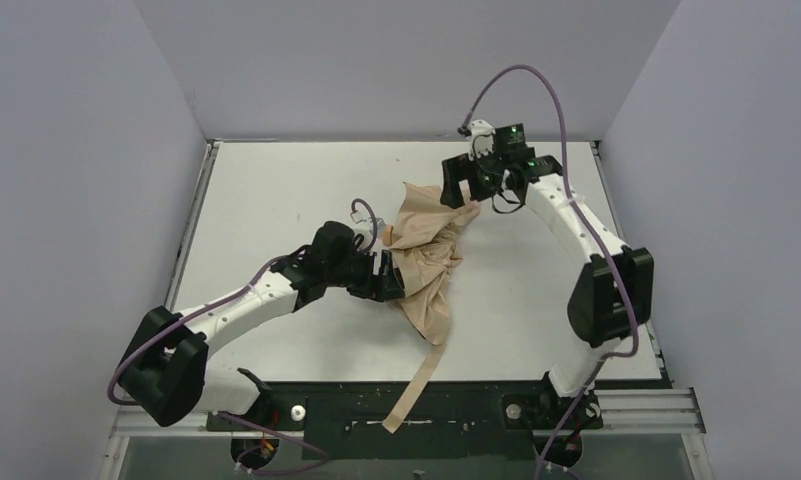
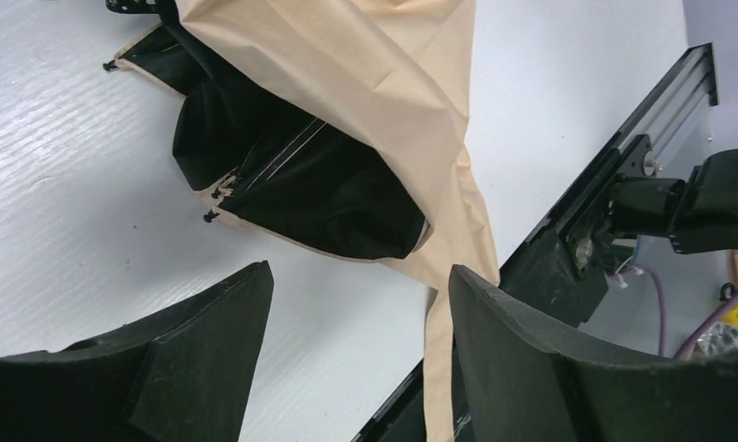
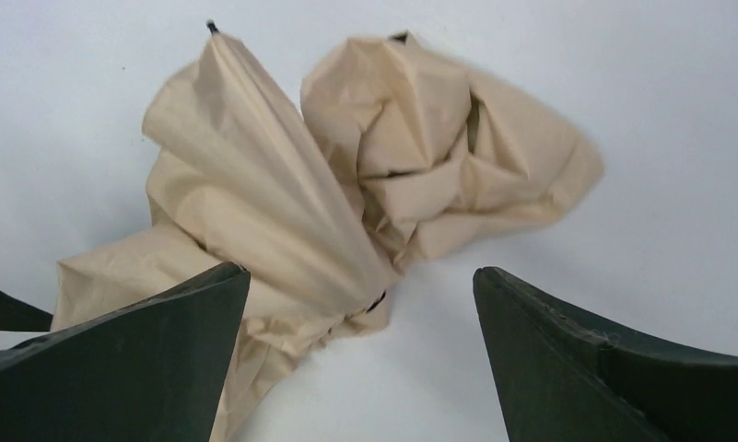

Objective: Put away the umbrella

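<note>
**Q:** Quick, where's the umbrella?

**A:** I see the collapsed beige-tan fabric folding umbrella lying crumpled near the middle of the flat white surface, between my two arms. Its long tan fabric strap trails off toward me and crosses the black rail at the near edge.

**Q:** Left pincer?

**A:** My left pincer is released. Its jaws are spread, right up against the cloth's left side in the top view. On the left wrist camera the left pincer has nothing clamped. The umbrella hangs open just ahead of it, showing black lining and thin dark ribs. The strap runs down just beside the right-hand finger, and I can't tell if they touch.

**Q:** Right pincer?

**A:** Also released. From above, the right pincer sits at the far tip of the fabric. On the right wrist camera the right pincer has its jaws wide apart. The bunched umbrella fills the view beyond them, with one pleated fold running down toward the left finger. I see no grip on it.

**Q:** Is it folded?

**A:** No, it's loose and rumpled, and the strap isn't wrapped.
</note>
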You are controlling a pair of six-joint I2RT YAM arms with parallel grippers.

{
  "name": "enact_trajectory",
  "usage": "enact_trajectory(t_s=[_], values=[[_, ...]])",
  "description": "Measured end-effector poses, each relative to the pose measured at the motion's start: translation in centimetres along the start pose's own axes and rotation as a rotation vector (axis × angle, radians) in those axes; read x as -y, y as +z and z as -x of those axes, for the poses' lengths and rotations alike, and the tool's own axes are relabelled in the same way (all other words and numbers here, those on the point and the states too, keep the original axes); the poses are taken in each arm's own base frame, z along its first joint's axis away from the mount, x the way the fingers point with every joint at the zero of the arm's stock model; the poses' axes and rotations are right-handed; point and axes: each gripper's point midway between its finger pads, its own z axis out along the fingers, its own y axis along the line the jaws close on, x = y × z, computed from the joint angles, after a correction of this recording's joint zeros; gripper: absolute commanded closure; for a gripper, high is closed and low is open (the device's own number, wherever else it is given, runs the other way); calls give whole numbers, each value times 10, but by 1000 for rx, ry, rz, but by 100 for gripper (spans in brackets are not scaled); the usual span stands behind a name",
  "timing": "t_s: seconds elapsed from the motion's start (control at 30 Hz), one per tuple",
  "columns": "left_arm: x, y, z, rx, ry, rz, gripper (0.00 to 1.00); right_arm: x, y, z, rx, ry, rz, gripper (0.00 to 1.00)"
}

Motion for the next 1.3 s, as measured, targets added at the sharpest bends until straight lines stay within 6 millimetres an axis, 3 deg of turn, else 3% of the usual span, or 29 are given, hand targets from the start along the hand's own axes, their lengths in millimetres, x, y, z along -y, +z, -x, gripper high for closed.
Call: enact_trajectory(t_s=[0.13, 0.3, 0.43, 0.73, 0.97, 1.07, 1.2, 1.3], values=[[-5, 4, -5, -19, 19, 24, 36, 5, 34, 29, -43, -155, 100, 0], [-18, 18, -17, -70, 10, 71, 39, 7, 63, 22, -139, -251, 182, 0], [-30, 28, -20, -89, -11, 121, 40, 3, 78, -5, -235, -306, 238, 0], [-43, 32, -23, -97, -27, 188, 40, -23, 89, -68, -409, -378, 337, 0], [-54, 27, -24, -96, -41, 249, 33, -23, 94, -118, -510, -342, 363, 0], [-60, 20, -20, -89, -55, 285, 30, -23, 98, -131, -529, -342, 363, 6], [-61, 4, 0, -37, -65, 315, 27, -21, 101, -132, -523, -352, 341, 33], [-61, -16, 23, 25, -70, 324, 27, -18, 103, -133, -520, -350, 326, 37]])
